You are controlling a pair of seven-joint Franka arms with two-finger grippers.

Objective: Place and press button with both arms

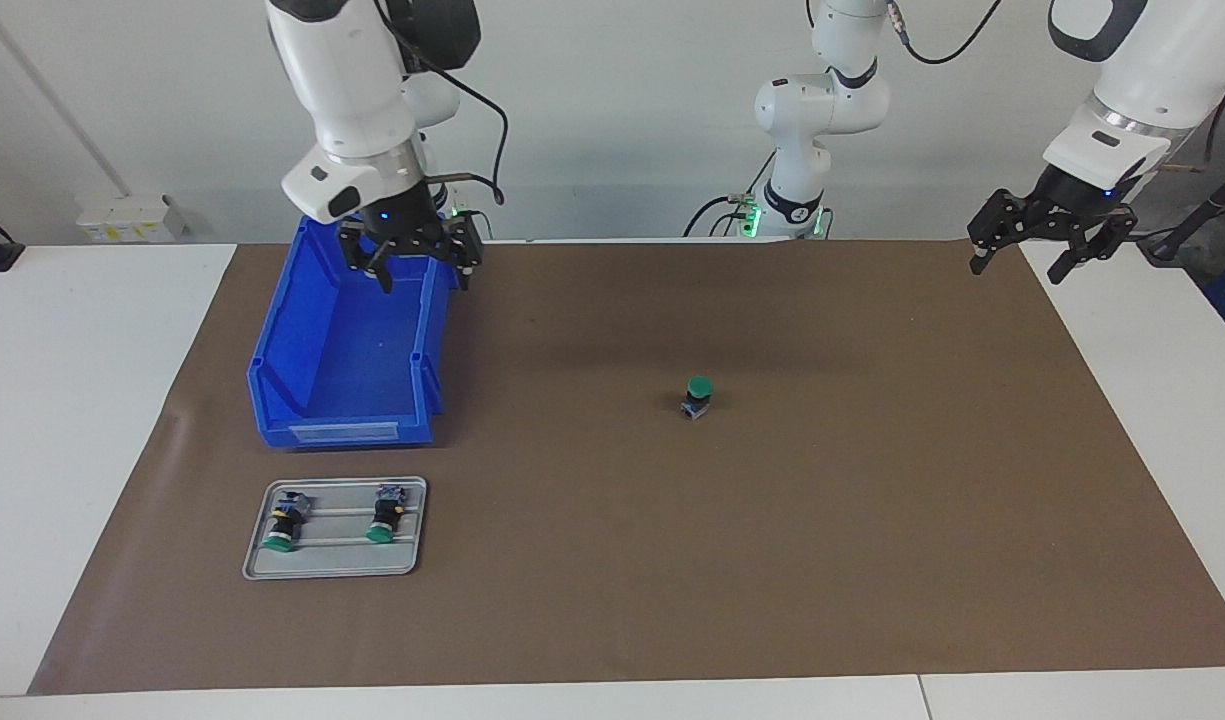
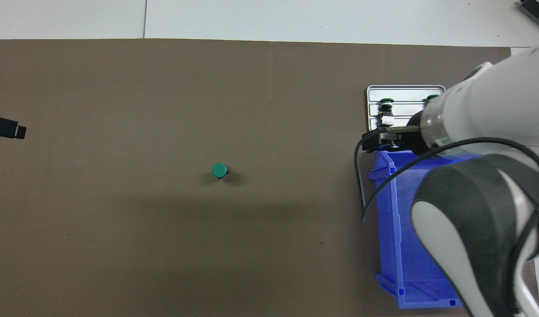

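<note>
One button (image 1: 699, 394) stands upright, green cap up, alone mid-mat on the tabletop (image 1: 102, 400), free of both arms and ready for pressing. Two more lie in the tray (image 1: 335, 570) beside the blue bin (image 1: 272, 350). Right gripper (image 1: 413, 262) hangs spread over the bin; left gripper (image 1: 1050, 243) waits spread, empty, over the mat's edge.

We see a pale grey wall (image 1: 622, 120), a white table (image 1: 82, 420) spread with a brown mat (image 1: 772, 520), a white socket box (image 1: 122, 217) at our wall's foot, soft even light with faint shadows.
</note>
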